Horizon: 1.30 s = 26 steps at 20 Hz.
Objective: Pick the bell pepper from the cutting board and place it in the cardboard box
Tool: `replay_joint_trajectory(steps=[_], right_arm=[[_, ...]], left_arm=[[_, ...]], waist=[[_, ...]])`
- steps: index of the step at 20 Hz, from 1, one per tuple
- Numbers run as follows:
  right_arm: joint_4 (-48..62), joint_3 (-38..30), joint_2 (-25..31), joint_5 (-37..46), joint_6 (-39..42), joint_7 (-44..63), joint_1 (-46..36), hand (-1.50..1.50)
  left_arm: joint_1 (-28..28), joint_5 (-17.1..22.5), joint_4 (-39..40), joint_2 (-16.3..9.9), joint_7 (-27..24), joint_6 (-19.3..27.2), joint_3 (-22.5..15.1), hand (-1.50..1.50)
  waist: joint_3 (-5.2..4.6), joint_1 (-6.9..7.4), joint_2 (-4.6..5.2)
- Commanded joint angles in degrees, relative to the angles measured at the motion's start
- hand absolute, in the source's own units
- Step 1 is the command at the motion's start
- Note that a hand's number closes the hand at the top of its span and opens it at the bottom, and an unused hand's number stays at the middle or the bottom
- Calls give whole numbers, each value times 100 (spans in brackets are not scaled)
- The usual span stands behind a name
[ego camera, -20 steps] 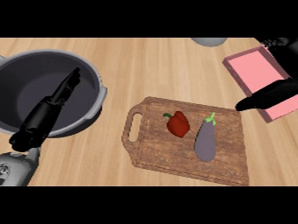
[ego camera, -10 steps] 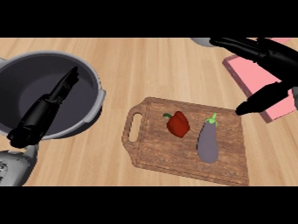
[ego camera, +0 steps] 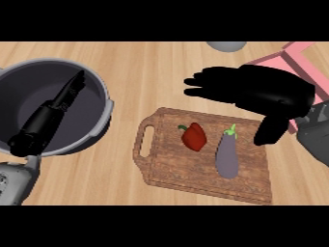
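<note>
1. Black right hand (ego camera: pixel 256 94) hovers open above cutting board (ego camera: pixel 167 166)'s far edge, holding nothing.
2. Red bell pepper (ego camera: pixel 194 136) lies on board, eggplant (ego camera: pixel 227 153) just beside.
3. Risk: fingers catch eggplant instead, they're so close.
4. Pink box (ego camera: pixel 295 60) mostly hidden behind hand.
5. Left hand (ego camera: pixel 53 113) rests open over pot (ego camera: pixel 106 103).

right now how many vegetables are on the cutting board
2: the red bell pepper left of middle on the cutting board, and the purple eggplant just to its right. The right hand may hide more.
</note>
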State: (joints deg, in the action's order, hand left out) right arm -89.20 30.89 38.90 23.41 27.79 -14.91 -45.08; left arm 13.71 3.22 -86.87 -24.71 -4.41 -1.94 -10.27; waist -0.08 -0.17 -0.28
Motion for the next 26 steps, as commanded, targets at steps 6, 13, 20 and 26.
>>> replay_joint_trajectory(steps=[6, 13, 20, 26], right_arm=[[-1236, 627, -563, 895, 978, 1904, 172, -150], [-1617, 628, -1305, 1256, 1642, 2784, 754, -150], [-1056, 1016, -1962, 2351, 1331, 2882, 801, -150], [-971, 749, -1891, 2935, 1152, 2271, 1217, -150]], left_arm=[[-122, -21, -212, -4, -1, -200, 191, 0], [-232, -454, 127, 398, -292, -124, 118, 0], [450, -360, 466, 464, 29, -355, 494, 0], [-430, -783, -366, 677, -78, -257, 331, 0]], waist=[[4, 12, 3], [6, 10, 20], [6, 15, 38], [8, 46, 25]])
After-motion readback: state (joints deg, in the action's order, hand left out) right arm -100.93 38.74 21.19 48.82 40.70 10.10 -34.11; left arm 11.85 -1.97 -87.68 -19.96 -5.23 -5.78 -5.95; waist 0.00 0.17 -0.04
